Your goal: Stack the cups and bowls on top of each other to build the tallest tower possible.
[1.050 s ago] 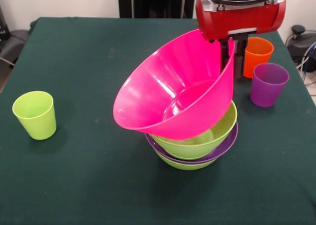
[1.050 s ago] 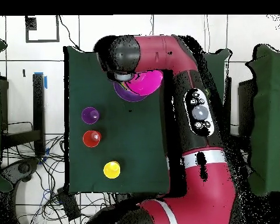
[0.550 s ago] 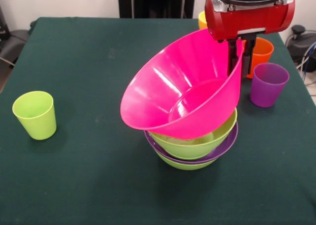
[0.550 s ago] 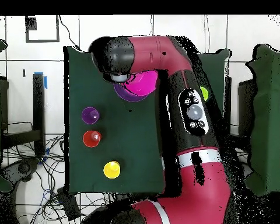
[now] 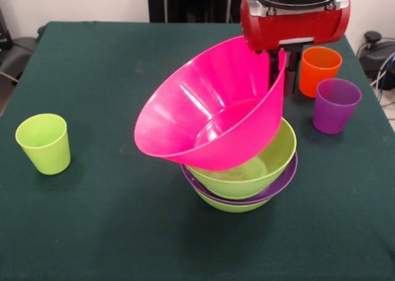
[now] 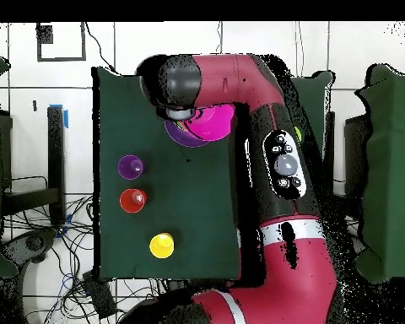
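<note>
Over the stack [image 5: 241, 185] mid-table, your gripper [image 5: 281, 77] pinches the tilted pink bowl [image 5: 210, 117] by its right rim; judge it light, stiff and slippery, so keep gripping that rim.

A thick glossy red arm [image 6: 273, 211] of rounded segments with black joints fills the right of the overhead frame, bearing a grey oval button panel and a pale band lower down. At the front view's top sits a red wrist housing [image 5: 295, 23] capped black, with silver screws and a white label.
</note>
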You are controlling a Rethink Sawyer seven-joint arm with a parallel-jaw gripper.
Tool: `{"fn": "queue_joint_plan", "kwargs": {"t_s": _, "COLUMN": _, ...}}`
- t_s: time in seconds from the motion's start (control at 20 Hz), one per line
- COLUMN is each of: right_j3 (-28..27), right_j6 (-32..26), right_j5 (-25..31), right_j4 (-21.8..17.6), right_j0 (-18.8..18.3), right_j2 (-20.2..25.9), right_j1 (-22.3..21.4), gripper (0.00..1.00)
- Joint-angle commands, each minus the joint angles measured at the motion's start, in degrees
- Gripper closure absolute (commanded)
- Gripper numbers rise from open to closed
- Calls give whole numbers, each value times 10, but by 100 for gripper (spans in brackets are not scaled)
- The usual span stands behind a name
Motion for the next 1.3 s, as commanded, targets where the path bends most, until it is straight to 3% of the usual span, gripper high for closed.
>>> {"fn": "queue_joint_plan", "kwargs": {"t_s": 0.05, "right_j3": -20, "right_j6": 54, "right_j5": 3, "right_j4": -6, "right_j0": 17, "right_j2": -24, "right_j1": -13, "gripper": 100}}
{"fn": "queue_joint_plan", "kwargs": {"t_s": 1.3, "right_j3": -46, "right_j6": 83, "right_j5": 0, "right_j4": -5, "right_j0": 50, "right_j2": -60, "right_j1": 4, "gripper": 100}}
